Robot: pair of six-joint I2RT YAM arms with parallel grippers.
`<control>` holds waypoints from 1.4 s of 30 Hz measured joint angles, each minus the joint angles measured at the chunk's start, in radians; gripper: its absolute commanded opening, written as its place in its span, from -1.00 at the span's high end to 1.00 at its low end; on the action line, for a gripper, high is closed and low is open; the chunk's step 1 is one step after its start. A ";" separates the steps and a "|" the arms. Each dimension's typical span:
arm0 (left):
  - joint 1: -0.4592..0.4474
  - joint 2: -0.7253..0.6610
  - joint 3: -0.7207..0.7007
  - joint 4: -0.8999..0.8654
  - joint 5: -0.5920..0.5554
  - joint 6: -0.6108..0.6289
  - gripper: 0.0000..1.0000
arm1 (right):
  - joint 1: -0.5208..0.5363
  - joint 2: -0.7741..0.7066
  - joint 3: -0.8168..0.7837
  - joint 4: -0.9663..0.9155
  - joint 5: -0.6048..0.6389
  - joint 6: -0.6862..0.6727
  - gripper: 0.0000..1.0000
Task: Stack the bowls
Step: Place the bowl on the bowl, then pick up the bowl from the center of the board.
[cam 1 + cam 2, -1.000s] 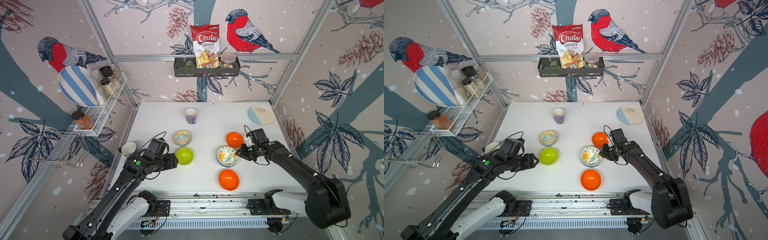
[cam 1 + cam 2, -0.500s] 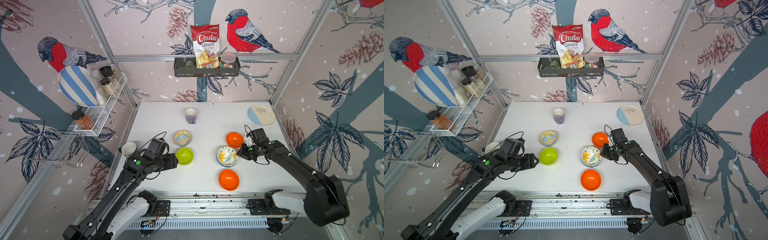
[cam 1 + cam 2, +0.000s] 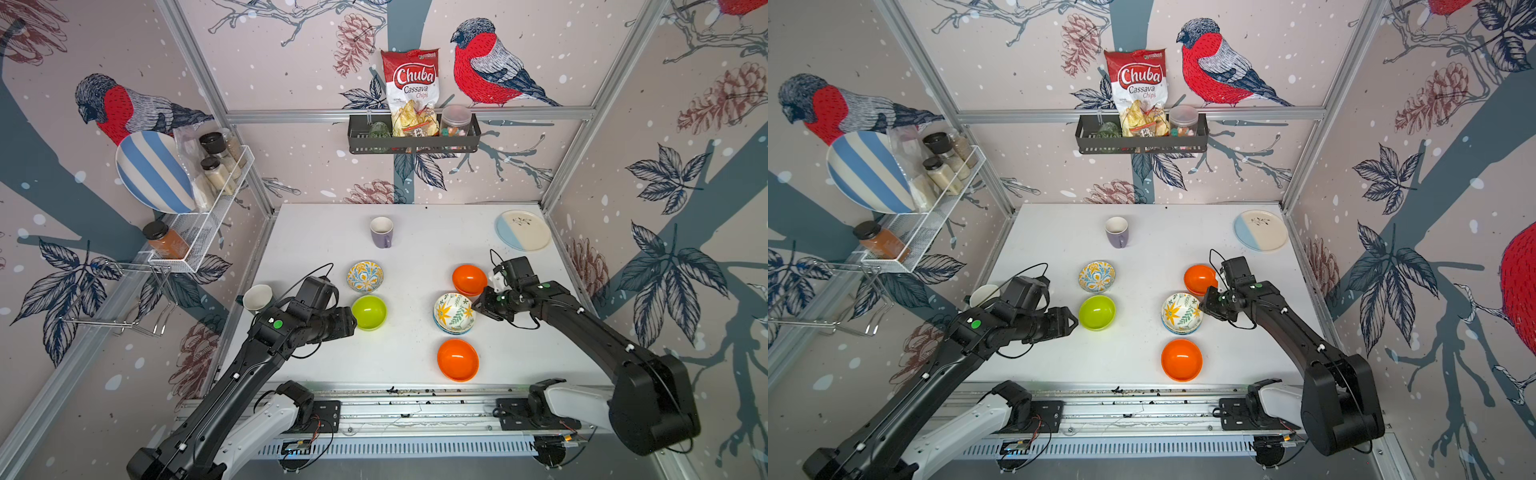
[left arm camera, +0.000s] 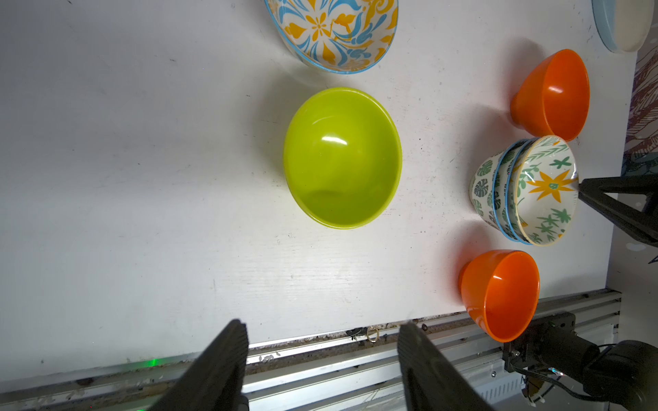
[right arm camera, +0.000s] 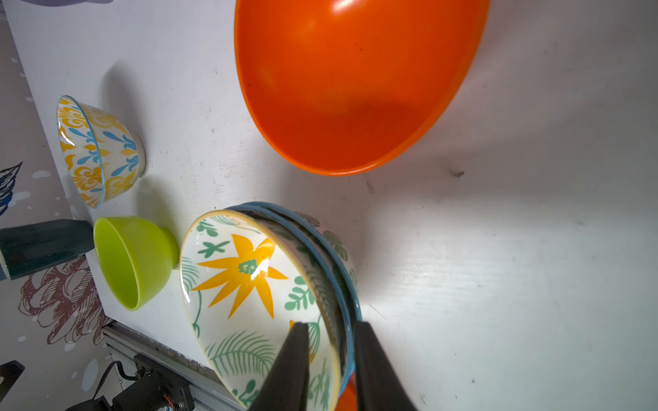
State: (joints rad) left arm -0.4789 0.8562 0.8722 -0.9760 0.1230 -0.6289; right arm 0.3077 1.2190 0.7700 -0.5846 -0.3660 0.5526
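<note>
A stack of green-leaf print bowls [image 3: 454, 312] [image 3: 1182, 312] [image 4: 534, 188] [image 5: 249, 284] stands right of centre. My right gripper [image 3: 476, 305] [image 3: 1202, 305] [image 5: 331, 325] straddles its right rim, one finger inside the top bowl and one outside, jaws narrowly open. One orange bowl [image 3: 468, 279] [image 5: 356, 82] sits behind the stack and another orange bowl [image 3: 457, 359] [image 4: 502, 291] in front. A lime green bowl [image 3: 369, 311] [image 4: 341, 156] and a yellow/blue floral bowl [image 3: 365, 276] [image 4: 334, 32] stand left of centre. My left gripper [image 3: 353, 322] [image 4: 322, 325] hovers open just left of the lime bowl, holding nothing.
A purple mug [image 3: 381, 232] stands at the back centre and a cream-and-blue plate [image 3: 523, 230] in the back right corner. A white cup [image 3: 257, 297] sits near the table's left edge. A metal rail [image 3: 415, 411] runs along the front edge. Racks hang on the walls.
My right gripper stays at the stack's rim and its jaws are still narrowly open. The left arm and all the other bowls have not moved.
</note>
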 measured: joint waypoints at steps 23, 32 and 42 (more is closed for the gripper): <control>0.231 0.669 0.319 0.230 -0.143 0.027 -0.08 | -0.040 -0.098 -0.019 0.008 0.071 0.005 0.15; 0.257 0.816 0.297 0.390 -0.031 0.028 0.00 | -0.040 -0.094 -0.019 0.008 0.071 0.005 0.15; 0.279 0.876 0.237 0.472 0.008 0.034 0.23 | -0.040 -0.082 -0.021 0.008 0.071 0.005 0.22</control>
State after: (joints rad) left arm -0.1997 1.7321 1.1091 -0.5037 0.1310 -0.5949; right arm 0.2676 1.1370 0.7494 -0.5770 -0.2955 0.5571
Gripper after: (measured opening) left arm 0.409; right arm 0.391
